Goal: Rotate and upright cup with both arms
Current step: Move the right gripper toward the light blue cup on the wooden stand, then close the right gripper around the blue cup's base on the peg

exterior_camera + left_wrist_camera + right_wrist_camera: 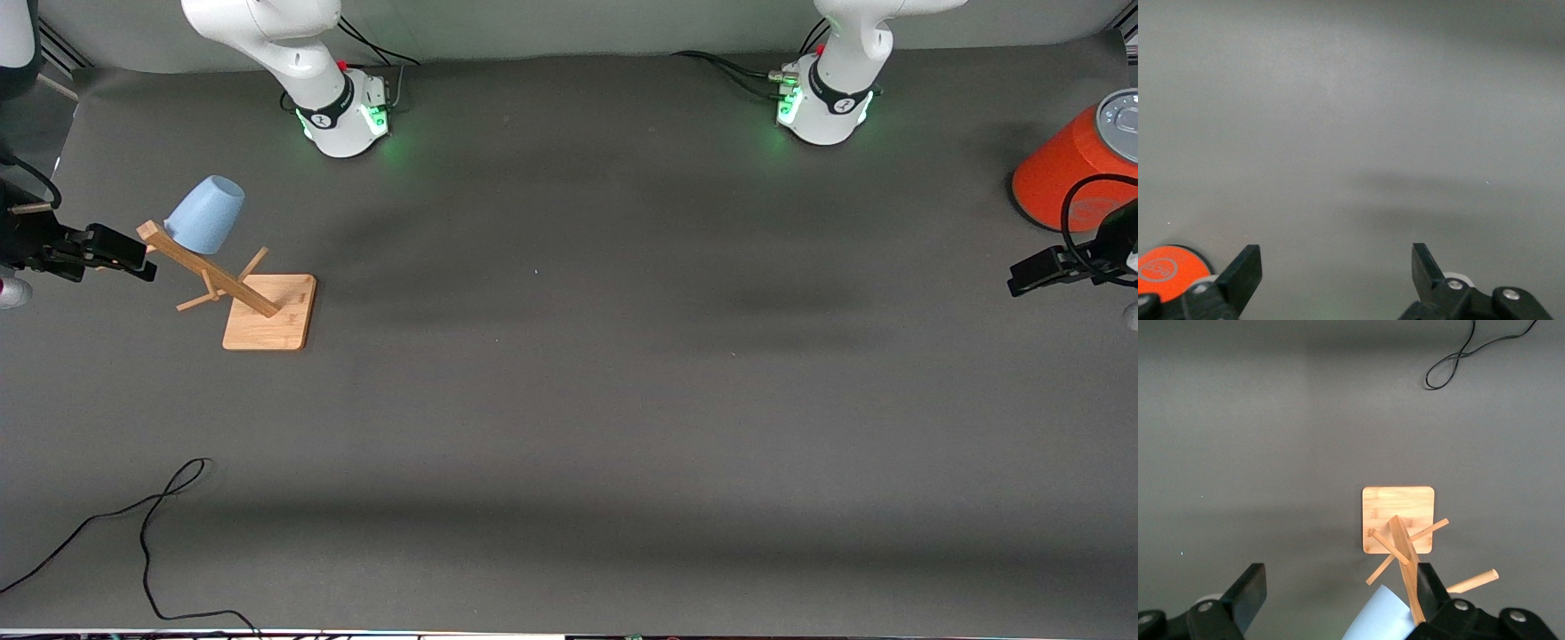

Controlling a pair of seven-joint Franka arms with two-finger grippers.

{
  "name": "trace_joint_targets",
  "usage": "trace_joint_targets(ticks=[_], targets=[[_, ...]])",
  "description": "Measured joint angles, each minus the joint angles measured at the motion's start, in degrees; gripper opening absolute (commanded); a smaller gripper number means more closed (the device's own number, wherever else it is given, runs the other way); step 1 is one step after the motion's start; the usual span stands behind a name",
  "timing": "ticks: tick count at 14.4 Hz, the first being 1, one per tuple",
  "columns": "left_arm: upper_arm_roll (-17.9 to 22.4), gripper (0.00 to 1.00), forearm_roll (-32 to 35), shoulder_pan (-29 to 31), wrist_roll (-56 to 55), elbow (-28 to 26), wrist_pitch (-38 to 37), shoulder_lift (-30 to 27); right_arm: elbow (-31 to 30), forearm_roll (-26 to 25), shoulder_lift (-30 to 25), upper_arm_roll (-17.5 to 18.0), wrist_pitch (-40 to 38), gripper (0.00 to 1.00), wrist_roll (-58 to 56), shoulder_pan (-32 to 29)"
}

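The light-blue cup (pixel 206 215) hangs upside down, tilted, on a peg of a wooden rack (pixel 271 311) at the right arm's end of the table. My right gripper (pixel 133 258) is open and empty, close beside the top of the rack's post and the cup. In the right wrist view the cup (pixel 1381 617) and post lie between the spread fingers, close to one finger, with the gripper (pixel 1340 580) not touching it. My left gripper (pixel 1022 280) is open and empty over bare mat (pixel 1338 133) at the left arm's end, also seen in its wrist view (pixel 1337 257).
A large orange-red cylinder with a grey top (pixel 1067 169) stands beside the left gripper, showing in the left wrist view (pixel 1168 270). A black cable (pixel 151 524) loops on the mat near the front camera's edge, also in the right wrist view (pixel 1458 357).
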Motion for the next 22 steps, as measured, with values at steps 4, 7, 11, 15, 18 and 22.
trace_joint_targets(ticks=[4, 7, 11, 15, 18, 22], targets=[[-0.1, 1.0, 0.0, 0.0, 0.0, 0.1, 0.0, 0.0, 0.0, 0.0, 0.0, 0.0, 0.0, 1.0, 0.0, 0.0], [-0.1, 1.0, -0.1, 0.0, 0.0, 0.1, 0.0, 0.0, 0.0, 0.0, 0.0, -0.2, 0.1, 1.0, 0.0, 0.0], [-0.1, 1.0, -0.1, 0.0, 0.0, 0.1, 0.0, 0.0, -2.4, 0.0, -2.0, -1.0, 0.0, 1.0, 0.0, 0.0], [-0.1, 1.0, -0.1, 0.0, 0.0, 0.2, 0.0, 0.0, -15.7, -0.1, -12.7, -3.5, 2.0, 1.0, -0.3, 0.0], [-0.1, 1.0, -0.1, 0.0, 0.0, 0.2, -0.1, 0.0, -24.7, -0.2, -20.4, -3.7, 2.6, 1.0, -0.3, 0.0], [-0.1, 1.0, -0.1, 0.0, 0.0, 0.2, -0.2, 0.0, -30.1, -0.3, -25.3, -3.7, 3.4, 1.0, 2.3, 0.0]])
